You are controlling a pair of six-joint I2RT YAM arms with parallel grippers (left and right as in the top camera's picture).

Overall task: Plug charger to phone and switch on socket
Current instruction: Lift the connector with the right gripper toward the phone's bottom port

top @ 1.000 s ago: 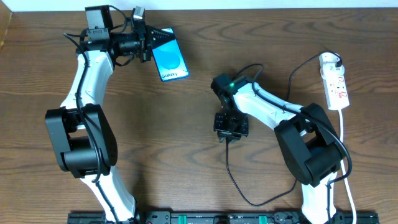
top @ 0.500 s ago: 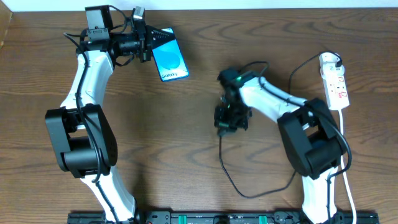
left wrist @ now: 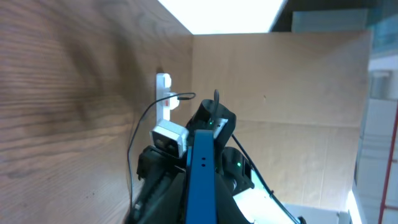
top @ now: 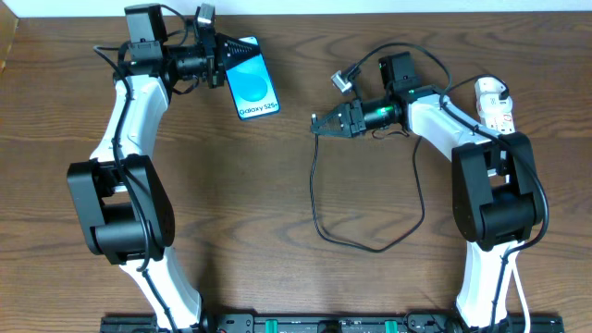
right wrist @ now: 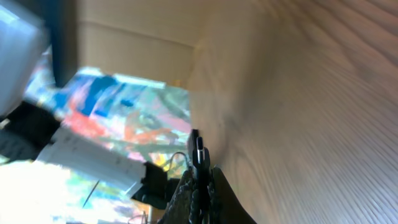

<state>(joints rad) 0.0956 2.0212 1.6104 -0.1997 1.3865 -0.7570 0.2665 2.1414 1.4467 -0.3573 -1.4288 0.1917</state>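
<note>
The phone (top: 252, 86), blue-cyan screen up, is held at its upper end by my left gripper (top: 225, 62), which is shut on it near the table's far edge. In the left wrist view the phone shows edge-on as a blue bar (left wrist: 201, 180). My right gripper (top: 321, 122) is shut on the charger plug (right wrist: 196, 151) and points left toward the phone, well apart from it. The black charger cable (top: 319, 208) hangs down and loops over the table. The white socket (top: 498, 121) lies at the far right; it also shows in the left wrist view (left wrist: 164, 96).
The wooden table (top: 277, 259) carries both arm bases at the front left and front right. A white lead (top: 511, 199) runs from the socket toward the front edge. A pale back wall (left wrist: 280, 81) shows beyond the table.
My right gripper has risen from mid-table, swung toward the far edge, and now points left with the plug. The cable loop has shifted with it. The left arm and phone have barely moved.
</note>
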